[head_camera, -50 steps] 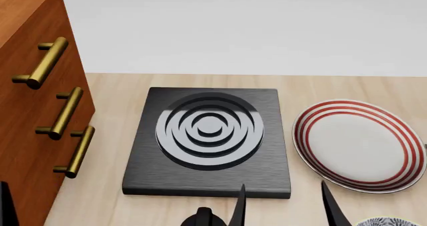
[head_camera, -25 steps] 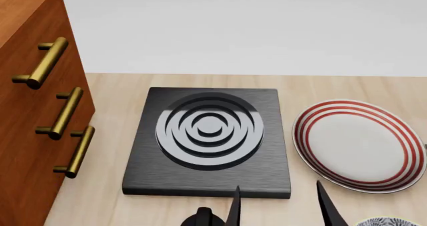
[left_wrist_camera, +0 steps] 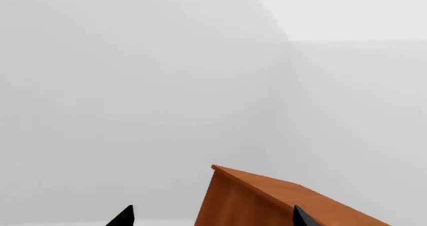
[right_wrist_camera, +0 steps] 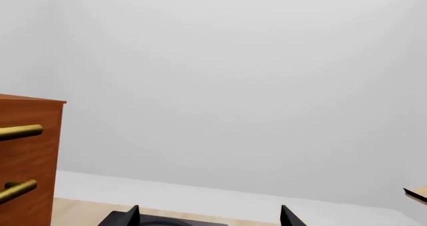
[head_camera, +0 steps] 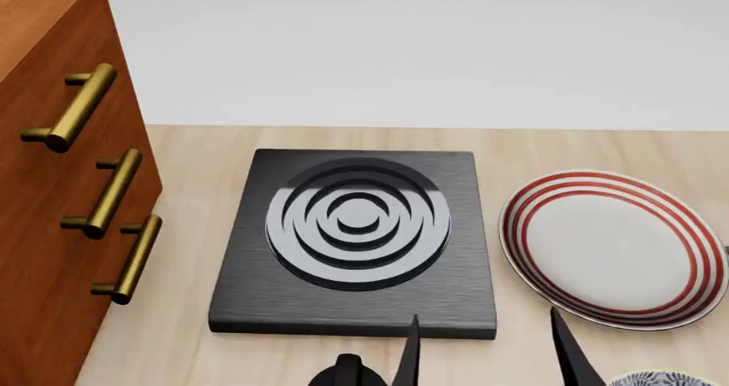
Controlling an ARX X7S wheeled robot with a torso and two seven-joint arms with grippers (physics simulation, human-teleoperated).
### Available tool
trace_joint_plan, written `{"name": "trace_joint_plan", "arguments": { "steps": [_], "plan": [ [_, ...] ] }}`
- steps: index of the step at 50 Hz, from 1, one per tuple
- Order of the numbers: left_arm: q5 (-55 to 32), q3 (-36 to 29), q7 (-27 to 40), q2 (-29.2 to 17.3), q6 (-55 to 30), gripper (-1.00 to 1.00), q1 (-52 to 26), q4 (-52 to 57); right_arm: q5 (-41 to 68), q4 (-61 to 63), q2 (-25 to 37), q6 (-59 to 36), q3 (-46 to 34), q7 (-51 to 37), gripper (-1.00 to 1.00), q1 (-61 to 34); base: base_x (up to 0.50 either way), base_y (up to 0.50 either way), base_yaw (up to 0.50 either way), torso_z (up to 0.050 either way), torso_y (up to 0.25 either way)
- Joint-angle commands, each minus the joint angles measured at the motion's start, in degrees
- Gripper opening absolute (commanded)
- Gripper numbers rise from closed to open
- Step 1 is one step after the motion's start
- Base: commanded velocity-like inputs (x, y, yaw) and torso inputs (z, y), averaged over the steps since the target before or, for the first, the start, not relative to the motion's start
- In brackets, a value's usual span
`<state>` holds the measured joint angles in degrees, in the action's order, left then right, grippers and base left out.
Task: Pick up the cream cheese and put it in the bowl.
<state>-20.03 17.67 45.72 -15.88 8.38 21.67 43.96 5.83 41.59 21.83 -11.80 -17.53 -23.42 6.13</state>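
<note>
The cream cheese is out of view in every frame. Only a sliver of the patterned bowl shows, at the head view's bottom right edge. My right gripper is open and empty; its two dark fingertips rise from the bottom edge, just in front of the stove and left of the bowl. In the right wrist view the gripper points over the stove toward the wall. My left gripper is open and empty, facing the cabinet's top corner; it does not show in the head view.
A black stove plate with concentric rings lies at the counter's middle. A red-striped white plate lies to its right. A wooden cabinet with brass handles stands at the left. A dark round part shows at the bottom edge.
My right gripper's fingertips shifted slightly left, then back right to about where they were. A dark part of the left arm at the bottom left corner has left the head view.
</note>
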Motion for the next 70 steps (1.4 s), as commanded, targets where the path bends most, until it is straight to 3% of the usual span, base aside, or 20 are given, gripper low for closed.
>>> {"name": "trace_joint_plan", "arguments": {
  "steps": [1, 13, 24, 37, 41, 49, 70],
  "plan": [
    [-3.2, 6.5, 3.3, -2.2, -1.7, 1.0, -2.8, -4.5, 0.5, -0.1, 0.2, 0.4, 0.3, -0.1, 1.0, 0.1, 0.0, 0.0, 0.0, 0.0, 0.0],
    [-5.6, 10.5, 5.1, -4.4, -4.3, 1.0, -5.5, -9.2, 0.9, 0.4, 0.5, 1.2, 0.7, -0.6, 1.0, 1.0, 0.0, 0.0, 0.0, 0.0, 0.0],
    [-4.5, 9.7, 5.8, -4.5, -5.5, 1.0, -5.2, -8.5, 3.1, 1.8, 0.8, -1.6, 0.8, 0.0, 1.0, 0.1, 0.0, 0.0, 0.0, 0.0, 0.0],
    [-2.0, 9.0, 6.1, -4.1, -4.9, 1.0, -4.9, -8.1, 13.5, 14.7, 2.1, -23.1, 4.1, -3.3, 1.0, -6.5, 0.0, 0.0, 0.0, 0.0, 0.0],
    [-2.2, 8.9, 6.2, -4.1, -5.2, 1.0, -5.2, -8.2, 23.6, 18.2, 2.3, -31.2, 9.0, -5.0, 1.0, -9.9, 0.0, 0.0, 0.0, 0.0, 0.0],
    [-0.7, 8.6, 6.9, -4.0, -5.4, 1.0, -5.2, -7.9, 35.1, 18.1, 11.0, -29.6, 4.9, -17.4, 1.0, -16.1, 0.0, 0.0, 0.0, 0.0, 0.0],
    [0.8, 8.2, 7.7, -4.1, -6.2, 1.0, -5.3, -7.1, 33.3, 14.6, 11.6, -25.3, 2.0, -16.3, 1.0, -15.0, 0.0, 0.0, 0.0, 0.0, -0.175]
  ]
}}
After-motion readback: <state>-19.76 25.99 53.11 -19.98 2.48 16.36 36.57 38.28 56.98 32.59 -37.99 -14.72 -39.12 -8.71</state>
